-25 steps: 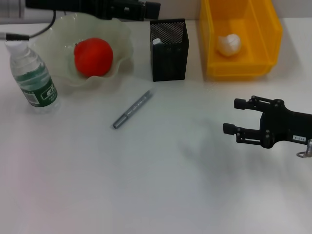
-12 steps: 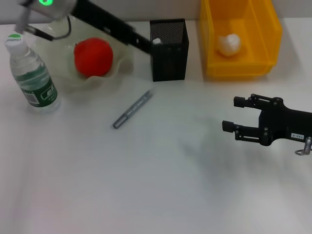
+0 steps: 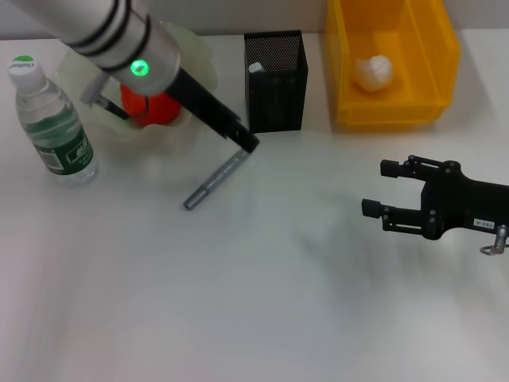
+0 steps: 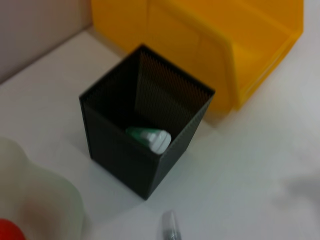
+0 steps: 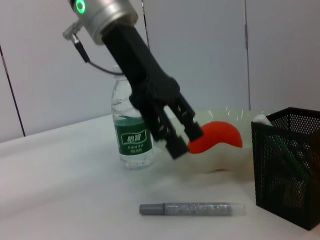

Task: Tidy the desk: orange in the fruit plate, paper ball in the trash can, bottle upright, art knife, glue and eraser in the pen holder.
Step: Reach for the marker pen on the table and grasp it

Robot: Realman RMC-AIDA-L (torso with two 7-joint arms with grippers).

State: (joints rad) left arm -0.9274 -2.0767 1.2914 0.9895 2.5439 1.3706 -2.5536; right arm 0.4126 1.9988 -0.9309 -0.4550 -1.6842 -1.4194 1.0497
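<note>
A grey pen-shaped tool (image 3: 216, 181) lies flat on the white desk, left of and in front of the black mesh pen holder (image 3: 275, 79). My left gripper (image 3: 247, 142) hangs just above the tool's far end, empty. The right wrist view shows it (image 5: 186, 142) open above the tool (image 5: 192, 209). A white and green item (image 4: 150, 139) sits inside the holder (image 4: 120, 145). The orange (image 3: 155, 109) lies in the pale fruit plate (image 3: 203, 64). The bottle (image 3: 49, 119) stands upright. The paper ball (image 3: 374, 72) lies in the yellow bin (image 3: 394, 111). My right gripper (image 3: 376, 188) is open and empty at the right.
The left arm (image 3: 119, 44) crosses over the plate from the back left. The holder and the yellow bin stand close together along the back edge. The desk's front half holds nothing.
My left arm has swung down from the back of the desk, and its gripper now sits over the grey tool's far end. The right gripper has barely moved.
</note>
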